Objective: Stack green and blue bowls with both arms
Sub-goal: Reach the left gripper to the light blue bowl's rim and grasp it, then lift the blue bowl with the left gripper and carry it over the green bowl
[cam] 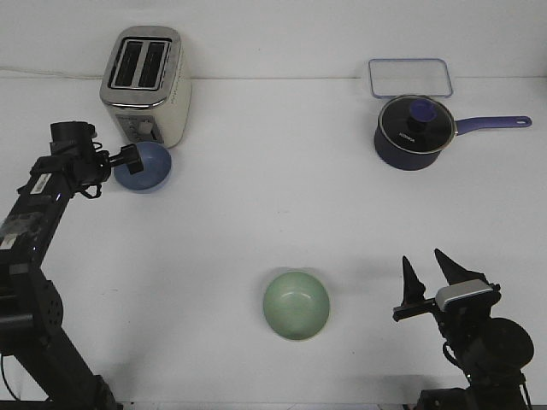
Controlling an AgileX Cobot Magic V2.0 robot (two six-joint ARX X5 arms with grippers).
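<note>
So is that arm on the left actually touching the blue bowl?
Touching. In the front view the left gripper overlaps the near rim of the blue bowl, which sits upright in front of the toaster, with no gap visible between them.

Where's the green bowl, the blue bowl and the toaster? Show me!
green bowl (296, 305), front view, on its inside bottom.
blue bowl (147, 166), front view, on its inner wall.
toaster (159, 109), front view, on its white side.

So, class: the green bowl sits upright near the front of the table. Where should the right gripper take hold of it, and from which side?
Grip the rim of the green bowl on its right side, one finger inside the wall, one outside. It sits upright and open, and the open right gripper is already on that side, probably the shortest approach.
</note>
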